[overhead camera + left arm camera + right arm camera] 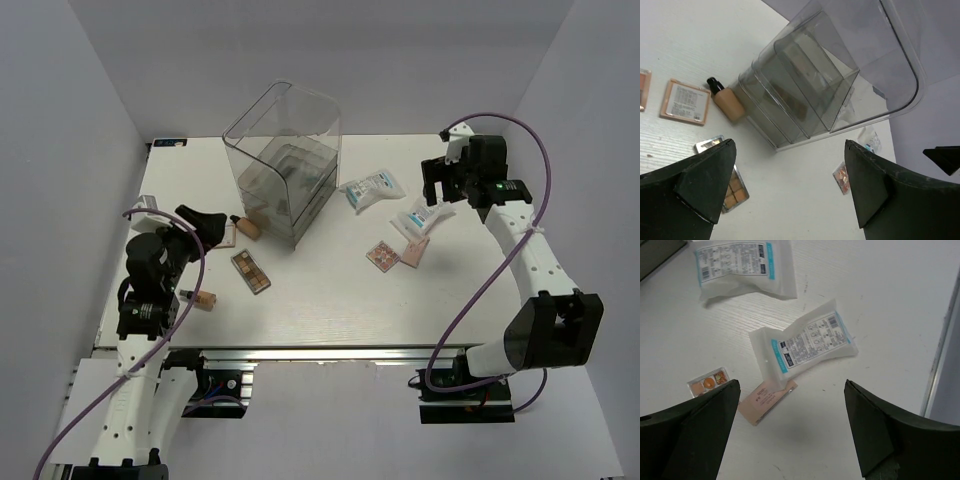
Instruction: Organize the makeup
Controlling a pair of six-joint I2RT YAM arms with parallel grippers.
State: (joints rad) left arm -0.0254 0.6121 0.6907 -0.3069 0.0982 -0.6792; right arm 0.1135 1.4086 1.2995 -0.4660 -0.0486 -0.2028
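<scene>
Right gripper [791,385] wide open, empty, above packet [805,342] lying on the table's right side, right of box [285,160]. Left gripper [790,145] also wide open, empty. Best: centre over packet, drop straight, pinch its narrow width, miss palette [767,397] tucked under its near corner.

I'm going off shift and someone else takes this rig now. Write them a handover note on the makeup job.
Left tool: open, empty, near the clear box.
Right tool: open, empty, above the nearer packet; second packet nearby.
On the table: small palette and pink palette on the right; brown palette, foundation bottle and second bottle on the left.
Done: unclear, box contents hard to see. Left: all these items.
</scene>
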